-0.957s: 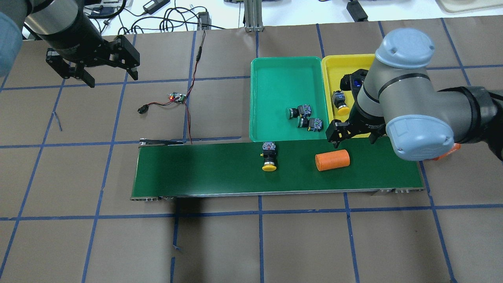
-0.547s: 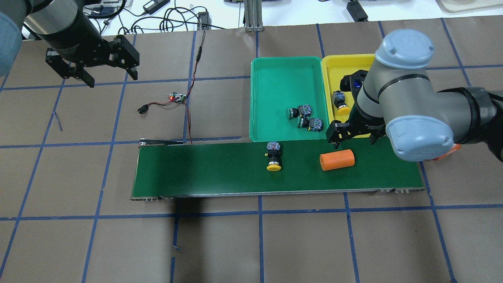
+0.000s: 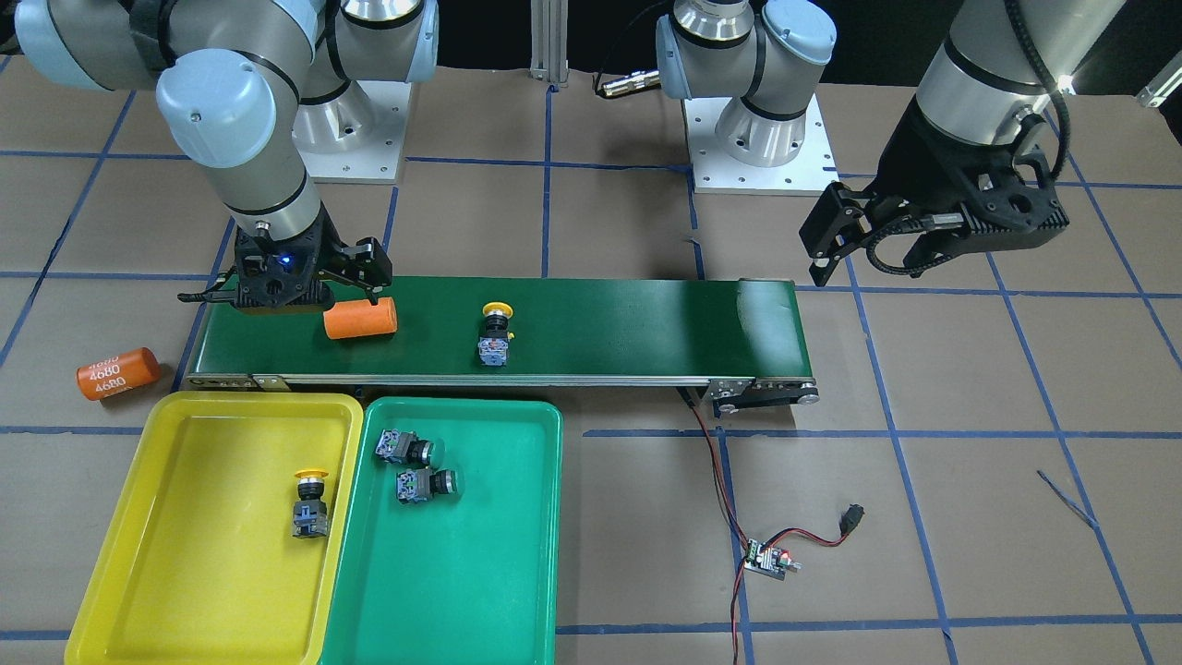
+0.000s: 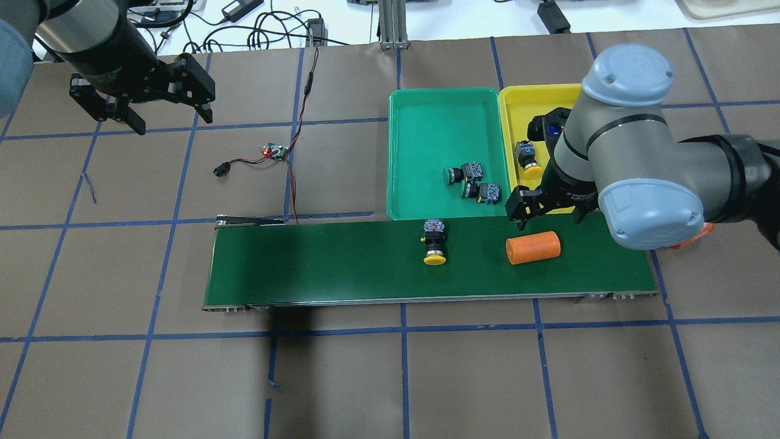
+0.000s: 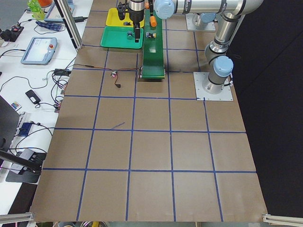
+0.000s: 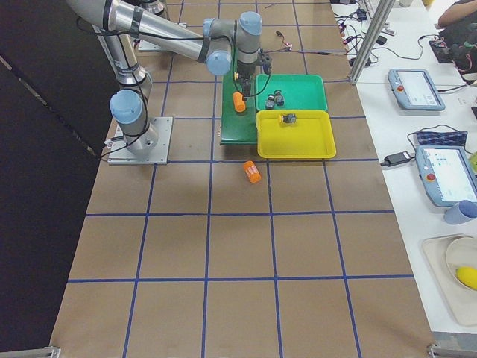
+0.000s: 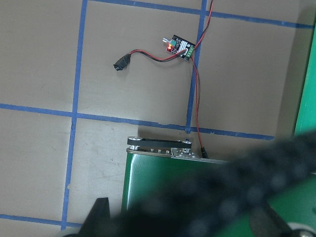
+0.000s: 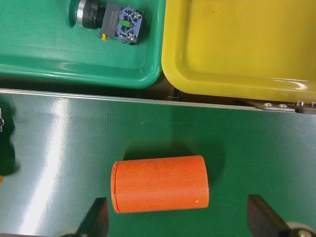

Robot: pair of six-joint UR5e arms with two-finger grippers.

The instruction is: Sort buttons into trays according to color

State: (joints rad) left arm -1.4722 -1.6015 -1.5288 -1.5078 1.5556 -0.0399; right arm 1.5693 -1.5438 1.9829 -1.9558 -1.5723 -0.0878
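On the conveyor belt (image 4: 329, 265) lies one yellow-capped button (image 4: 434, 244) (image 3: 496, 334). Another yellow button (image 4: 528, 160) (image 3: 310, 503) rests in the yellow tray (image 4: 518, 100) (image 3: 185, 573). Two green buttons (image 4: 462, 174) (image 4: 481, 192) (image 3: 404, 448) lie in the green tray (image 4: 426, 122) (image 3: 480, 573). My right gripper (image 4: 546, 214) (image 3: 282, 297) (image 8: 180, 224) hangs open over the belt's end, straddling an orange cylinder (image 4: 533, 247) (image 8: 159, 183), right of the belt button. My left gripper (image 4: 170, 119) (image 3: 923, 254) is open and empty, high over the far left of the table.
A small circuit board (image 4: 275, 151) (image 7: 180, 47) with red-black wires lies left of the green tray, wired to the belt's left end. A second orange cylinder marked 4680 (image 3: 115, 372) lies on the table beyond the belt's right end. Cables crowd the far edge.
The yellow button and the orange cylinder on the belt have travelled rightward in the overhead view, towards my right gripper. Both arms have stayed almost still.
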